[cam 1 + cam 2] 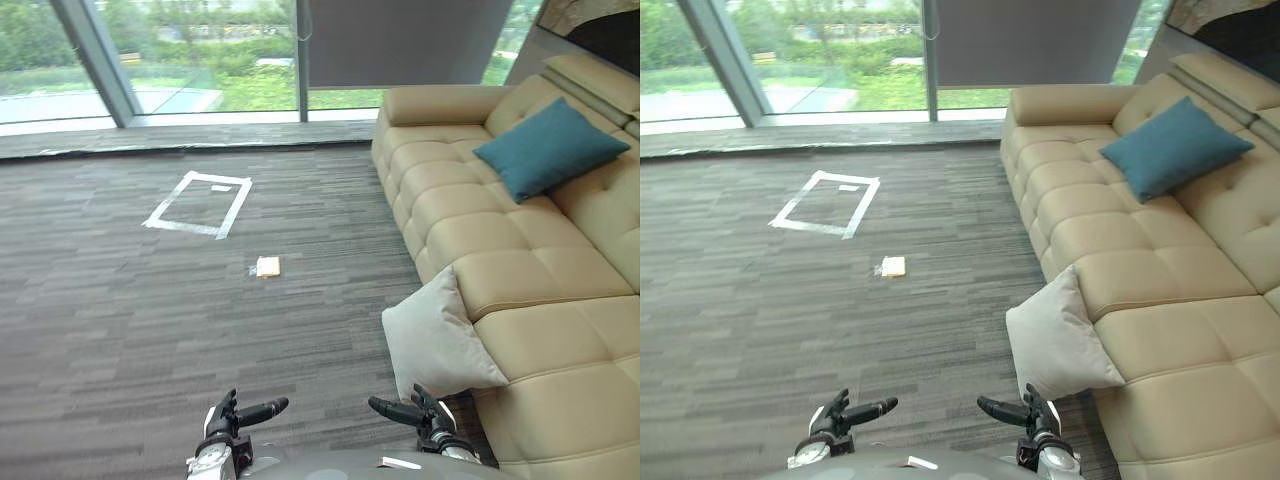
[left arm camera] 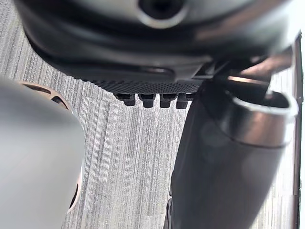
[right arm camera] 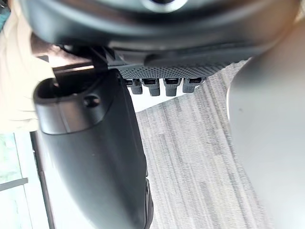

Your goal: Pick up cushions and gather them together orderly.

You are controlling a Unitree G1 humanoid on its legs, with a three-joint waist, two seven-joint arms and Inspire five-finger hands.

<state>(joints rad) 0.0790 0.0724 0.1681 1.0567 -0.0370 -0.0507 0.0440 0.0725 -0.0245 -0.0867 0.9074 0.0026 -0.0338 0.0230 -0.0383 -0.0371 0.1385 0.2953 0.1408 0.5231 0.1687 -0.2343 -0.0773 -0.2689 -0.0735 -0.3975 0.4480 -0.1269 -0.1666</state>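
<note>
A pale grey cushion (image 1: 435,340) stands on the carpet, leaning against the front of the beige sofa (image 1: 470,215). A teal cushion (image 1: 548,147) rests on the sofa seat, propped against the backrest. My left hand (image 1: 235,415) and right hand (image 1: 415,410) hover low at the near edge, thumbs pointing toward each other, both open and holding nothing. The right hand is just short of the grey cushion's lower corner, not touching it. In the wrist views the left hand (image 2: 224,157) hangs above bare carpet, and the grey cushion shows just behind the right hand's fingers.
A white tape rectangle (image 1: 198,204) is marked on the grey carpet, and a small yellowish object (image 1: 267,266) lies in front of it. Large windows (image 1: 200,50) run along the far wall. The sofa takes up the right side.
</note>
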